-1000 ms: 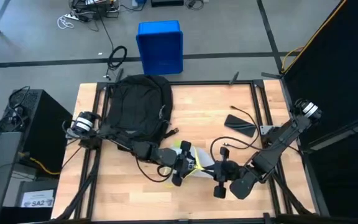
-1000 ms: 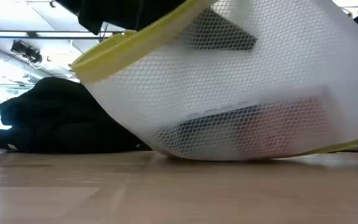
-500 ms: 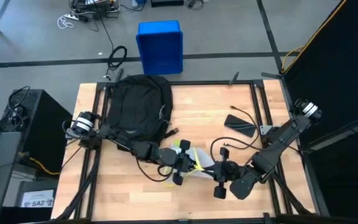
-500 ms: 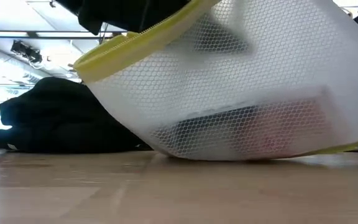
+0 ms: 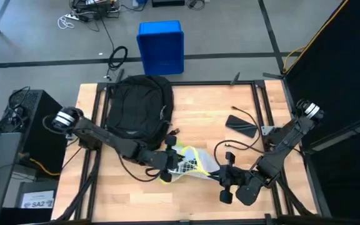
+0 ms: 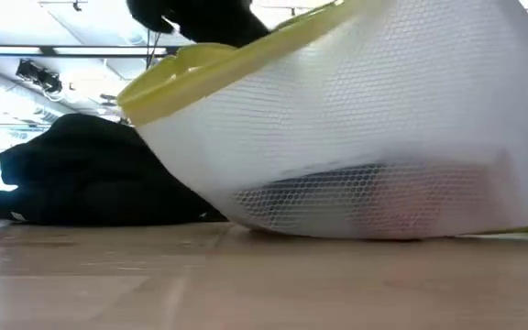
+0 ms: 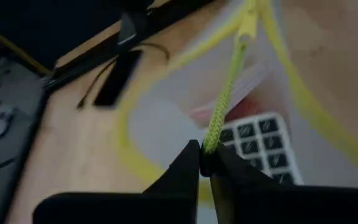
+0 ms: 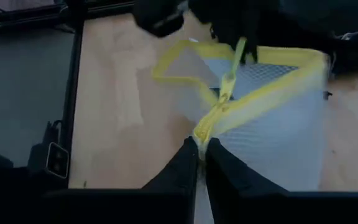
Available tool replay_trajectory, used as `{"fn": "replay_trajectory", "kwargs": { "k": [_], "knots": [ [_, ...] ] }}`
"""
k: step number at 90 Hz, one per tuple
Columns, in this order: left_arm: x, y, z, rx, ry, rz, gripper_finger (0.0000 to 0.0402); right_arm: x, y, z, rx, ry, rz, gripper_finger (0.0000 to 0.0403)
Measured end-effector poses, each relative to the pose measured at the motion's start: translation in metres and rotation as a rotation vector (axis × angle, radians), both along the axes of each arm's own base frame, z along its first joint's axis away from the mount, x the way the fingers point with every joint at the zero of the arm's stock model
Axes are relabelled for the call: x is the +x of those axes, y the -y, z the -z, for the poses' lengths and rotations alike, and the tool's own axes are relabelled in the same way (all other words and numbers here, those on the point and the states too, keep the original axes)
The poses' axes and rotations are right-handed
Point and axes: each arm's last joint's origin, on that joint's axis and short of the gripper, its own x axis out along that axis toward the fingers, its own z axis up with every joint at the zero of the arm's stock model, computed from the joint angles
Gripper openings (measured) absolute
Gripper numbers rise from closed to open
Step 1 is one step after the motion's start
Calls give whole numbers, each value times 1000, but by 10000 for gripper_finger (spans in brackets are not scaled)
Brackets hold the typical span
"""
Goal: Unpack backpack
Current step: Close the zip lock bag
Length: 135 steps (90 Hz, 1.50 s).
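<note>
A white mesh pouch [image 5: 194, 164] with yellow zipper trim lies near the table's front middle, its underside on the wood [image 6: 365, 197]. A keyed grey item [image 7: 257, 142] and something reddish show through the mesh. My left gripper [image 5: 167, 166] is shut at the pouch's left end, and my right gripper [image 5: 227, 180] is shut at its right end. The black backpack [image 5: 136, 107] lies flat at the far left, touched by neither gripper. My left gripper pinches the yellow-green zipper pull cord [image 7: 215, 127] between its two fingertips. The cord runs straight and taut from the fingers to the zipper slider [image 8: 229, 81]. My right gripper pinches the pouch's yellow zipper trim at its closed end [image 8: 205, 127] between its two fingers, coming from the table's right. The pouch's bottom stays on the table.
A flat black device [image 5: 241, 126] with a cable lies at the right middle of the table. A blue bin [image 5: 161, 47] stands on the floor beyond the far edge. A black box [image 5: 36, 125] stands off the table's left side.
My left gripper has drawn the zipper pull toward the table's left edge, and my right gripper has shifted slightly toward the near right. The pouch's yellow-trimmed mouth has spread wider between them, while its bottom has stayed on the table.
</note>
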Motion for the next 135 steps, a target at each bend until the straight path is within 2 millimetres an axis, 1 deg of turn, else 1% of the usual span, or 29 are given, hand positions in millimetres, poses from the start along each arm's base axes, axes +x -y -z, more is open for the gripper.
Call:
{"fn": "replay_trajectory", "kwargs": {
  "k": [20,32,43,59,70,86,108,120,135],
  "knots": [
    [-30,4,-12,63,-80,-76,0,-2,0,0,-17,14,19,0],
    [-49,5,-17,88,-126,-135,0,-6,5,-3,-53,42,79,0],
    [-77,8,-34,108,-111,-175,0,-13,14,-5,-66,35,153,0],
    [-119,-6,-56,100,-72,-315,0,-24,24,2,-43,-57,241,0],
    [-136,-16,-63,83,-57,-389,0,-30,29,7,16,-146,283,0],
    [-149,-25,-64,84,-64,-455,0,-39,35,12,73,-275,360,0],
    [-163,-36,-60,78,-93,-577,0,-54,42,17,114,-456,497,1],
    [-162,-35,-60,63,-83,-580,0,-55,42,18,115,-468,506,1],
    [-158,-32,-60,32,-102,-539,2,-55,40,18,140,-490,498,0]
  ]
}}
